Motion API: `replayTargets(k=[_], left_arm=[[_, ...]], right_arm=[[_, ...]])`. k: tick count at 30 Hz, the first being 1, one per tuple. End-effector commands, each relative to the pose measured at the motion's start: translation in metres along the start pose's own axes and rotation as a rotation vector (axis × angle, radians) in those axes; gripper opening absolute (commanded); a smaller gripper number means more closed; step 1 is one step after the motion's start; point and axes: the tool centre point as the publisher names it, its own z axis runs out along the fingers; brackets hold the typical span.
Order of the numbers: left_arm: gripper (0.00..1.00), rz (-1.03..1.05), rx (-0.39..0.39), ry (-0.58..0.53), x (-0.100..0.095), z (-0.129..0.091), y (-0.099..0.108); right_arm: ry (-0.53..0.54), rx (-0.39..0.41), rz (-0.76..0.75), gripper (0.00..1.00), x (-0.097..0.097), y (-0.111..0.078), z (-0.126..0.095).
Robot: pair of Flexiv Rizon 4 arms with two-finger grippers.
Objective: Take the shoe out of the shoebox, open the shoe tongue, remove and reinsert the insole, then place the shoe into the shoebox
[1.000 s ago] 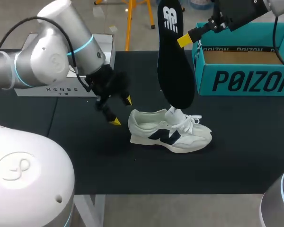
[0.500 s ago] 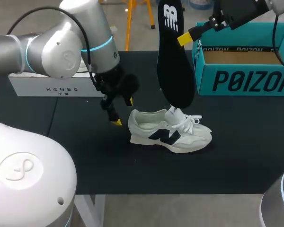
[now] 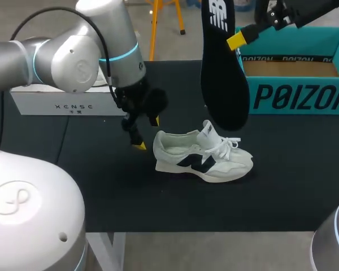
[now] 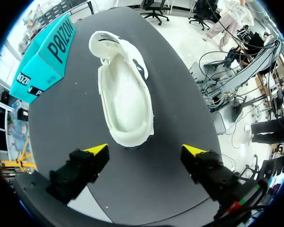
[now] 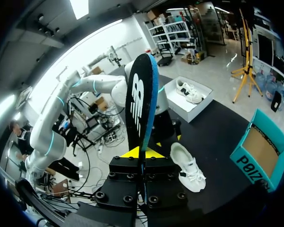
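Head view: shoe [image 3: 202, 155] sits upright on its sole mid-tabletop [image 3: 101, 192], outside the shoebox [image 3: 296, 93], toe toward my right, heel toward my left. White upper, dark side logo, laces loose, tongue [image 3: 208, 132] standing up out of the opening. Left claw [image 3: 147, 133] is just beside the heel, fingers spread wide with nothing between them, both yellow tips well above the tabletop. It's not touching the shoe as far as I can see. Left wrist view agrees: the heel is just ahead of the gap between the two tips, both tips are apart from it, and the shoe's opening shows a pale inner bed. Right claw [image 3: 237, 40] is up in the air near the shoebox's left end, clamped on the insole [image 3: 223, 73]. Right wrist view shows both tips pinching it from two sides, and head view puts the grip on its edge a bit below the logo. Insole is black with a white logo and a blue edge, hanging near-vertical, logo end up, other end down by the tongue and laces. Gap between its lower end and the shoe is probably clear, but the head view angle is poor for that. Shoebox is teal, top open, brown inside showing, at the far right of the tabletop, well apart from the left claw. White box [image 3: 56, 104] sits at the tabletop's left side.
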Motion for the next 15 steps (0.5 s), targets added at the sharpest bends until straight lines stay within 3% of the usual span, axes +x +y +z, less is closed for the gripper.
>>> replayTargets(k=[1, 7, 15], left_arm=[[1.0, 0.006, -0.006, -0.034, -0.009, -0.007, -0.01], [1.0, 0.053, -0.015, -0.079, -0.036, -0.012, -0.043], [1.0, 0.055, -0.038, -0.061, -0.062, 0.023, -0.067]], right_arm=[[-0.002, -0.003, 0.002, 0.0, 0.0, -0.002, 0.001], [-0.002, -0.003, 0.002, 0.0, 0.0, -0.002, 0.001], [-0.002, -0.003, 0.002, 0.0, 0.0, -0.002, 0.001]])
